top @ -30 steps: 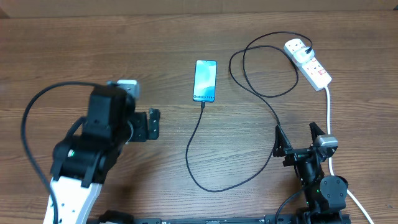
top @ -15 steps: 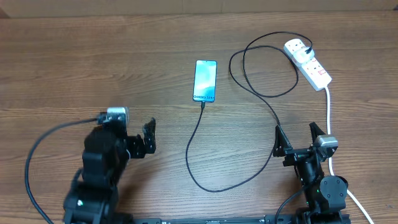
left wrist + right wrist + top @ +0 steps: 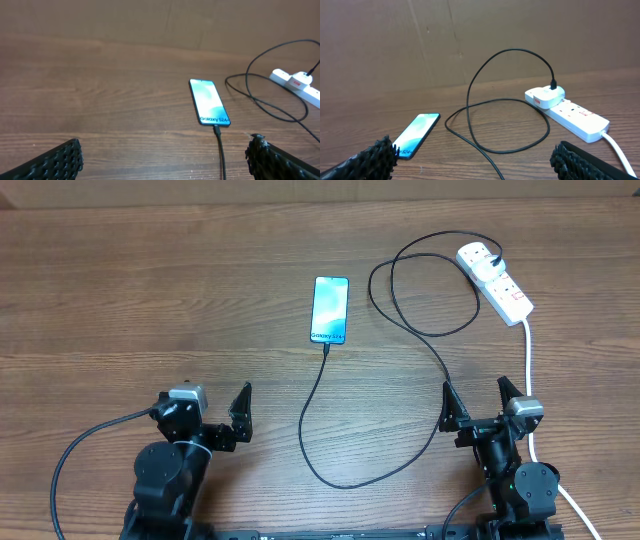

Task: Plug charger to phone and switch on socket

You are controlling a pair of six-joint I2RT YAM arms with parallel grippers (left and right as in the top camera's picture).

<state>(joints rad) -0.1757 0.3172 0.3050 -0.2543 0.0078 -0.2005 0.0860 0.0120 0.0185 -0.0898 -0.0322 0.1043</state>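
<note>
**Table** (image 3: 120, 280): brown wood grain. It carries everything you have listed below.

**Phone** (image 3: 331, 309): you will find it lying flat, screen up and lit pale blue, around the middle of the table and nearer the far edge. Its long sides run from far to near.

**Charger** (image 3: 318, 390): a thin black cable. Its connector tip (image 3: 326, 348) meets the phone's near short edge and touches it; how deeply it sits you cannot tell. From there the cable sweeps towards the near edge, bends right, climbs back and loops near the far right corner. It ends at a white adapter (image 3: 478, 255).

**Socket** (image 3: 497, 280): a white strip with red markings, lying at an angle by the far right corner. The adapter stands in its far end. Your views do not show the switch position. A thick white cord (image 3: 528, 355) leaves its near end and runs towards the near edge.

**Left gripper** (image 3: 203, 402): at the near edge, left of centre. Its fingers (image 3: 60, 160) are spread wide and hold nothing.

**Right gripper** (image 3: 475, 395): at the near edge on the right, just beside the white cord. Its jaws are spread wide and hold nothing.
</note>
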